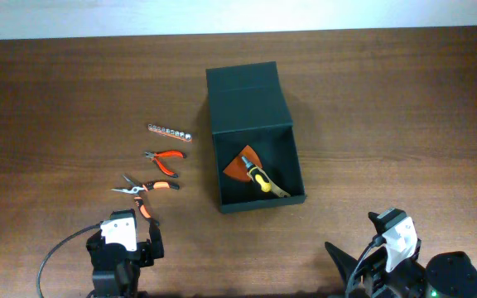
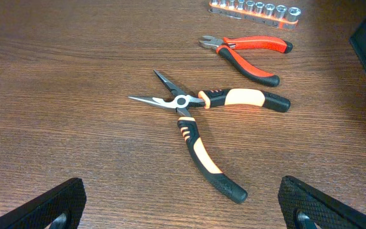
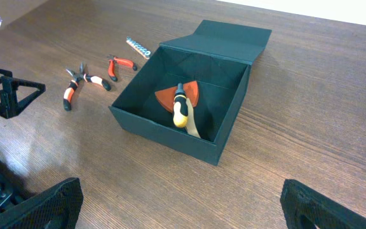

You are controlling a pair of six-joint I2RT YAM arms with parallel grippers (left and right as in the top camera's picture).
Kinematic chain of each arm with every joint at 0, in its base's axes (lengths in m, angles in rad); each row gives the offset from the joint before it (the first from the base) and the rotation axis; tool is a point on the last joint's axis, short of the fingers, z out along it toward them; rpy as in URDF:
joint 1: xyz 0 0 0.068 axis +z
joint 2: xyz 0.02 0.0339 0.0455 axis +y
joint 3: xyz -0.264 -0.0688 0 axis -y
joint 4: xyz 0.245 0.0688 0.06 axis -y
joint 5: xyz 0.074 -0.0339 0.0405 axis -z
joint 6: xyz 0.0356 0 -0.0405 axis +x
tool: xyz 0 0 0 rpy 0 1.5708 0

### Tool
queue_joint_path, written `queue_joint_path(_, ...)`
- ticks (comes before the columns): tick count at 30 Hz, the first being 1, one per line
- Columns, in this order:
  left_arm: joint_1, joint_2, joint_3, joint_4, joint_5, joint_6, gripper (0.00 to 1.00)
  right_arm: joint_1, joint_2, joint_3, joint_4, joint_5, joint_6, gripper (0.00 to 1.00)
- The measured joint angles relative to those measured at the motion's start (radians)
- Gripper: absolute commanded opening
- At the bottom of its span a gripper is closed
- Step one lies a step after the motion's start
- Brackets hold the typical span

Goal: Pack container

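Black fingers [image 2: 49,207] of your left gripper [image 2: 183,210] sit wide apart at the two bottom corners of its wrist view, with only the brown wooden table [image 2: 56,83] between them. Just above that gap lie the long-nose pliers [image 2: 199,102], black and orange, with handles spread like a V and tips pointing to the left of the frame. Higher up are the small red cutters [image 2: 250,54]. At the top edge is a row of shiny sockets [image 2: 256,9] on a red strip. Your right gripper [image 3: 183,207] also has its fingers far apart at the bottom corners of its view, and it holds nothing. Past it, in the middle of that frame, sits the dark green container [image 3: 164,133], open, with its flap lid [image 3: 230,38] folded back toward the top. Inside are an orange piece [image 3: 167,97] and a tool [image 3: 182,114] with a yellow and black handle lying partly over it. From overhead, the container is mid-frame, and the loose tools sit to its left, apart from it.
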Motion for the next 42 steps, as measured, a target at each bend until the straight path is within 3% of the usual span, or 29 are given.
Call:
queue_joint_path(10,0.000,0.003,0.000,-0.005,0.000,0.000,0.99,0.000,0.000,0.000,-0.001,0.000,0.003,0.99)
queue_joint_path(15,0.000,0.136,0.041,-0.064,0.000,0.000,0.99,0.000,0.000,0.000,-0.002,0.000,0.003,0.99)
queue_joint_path(23,0.000,0.509,0.396,-0.076,0.017,0.000,0.99,0.000,0.000,-0.002,-0.002,0.003,0.003,0.99)
queue_joint_path(31,0.000,0.801,0.689,-0.124,0.185,-0.004,0.99,0.000,0.000,-0.003,-0.002,0.003,0.003,0.99)
queue_joint_path(35,0.000,0.978,0.793,-0.209,0.237,-0.105,0.99,0.000,0.000,-0.003,-0.002,0.003,0.003,0.99)
queue_joint_path(42,0.000,1.225,0.820,-0.240,0.214,-0.361,0.99,0.000,0.000,-0.003,-0.002,0.003,0.003,0.99)
